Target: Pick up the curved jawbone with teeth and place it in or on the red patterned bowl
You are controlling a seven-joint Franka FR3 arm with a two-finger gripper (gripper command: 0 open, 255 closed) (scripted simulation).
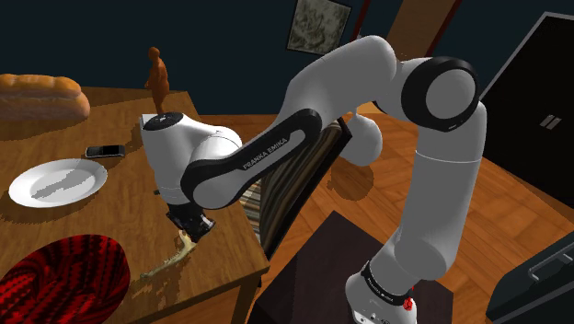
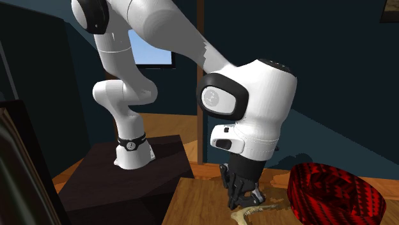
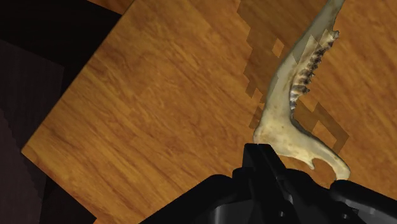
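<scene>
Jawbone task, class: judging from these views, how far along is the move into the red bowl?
Done: the pincer is low at the table, at the jawbone's broad end. In hand: the grasp; whether the bone is held cannot be told. Left: lifting the jawbone and carrying it to the red patterned bowl, which has no bone in it.

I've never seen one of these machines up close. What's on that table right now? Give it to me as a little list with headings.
Surface: wooden table
Gripper: lowered to the tabletop, right beside the jawbone
Jawbone: pale, curved, with a row of teeth; not in the bowl yet
Bowl: red, patterned, on the same table, apart from the jawbone
Also on the table: white plate, phone, bread loaf, brown figurine
</scene>
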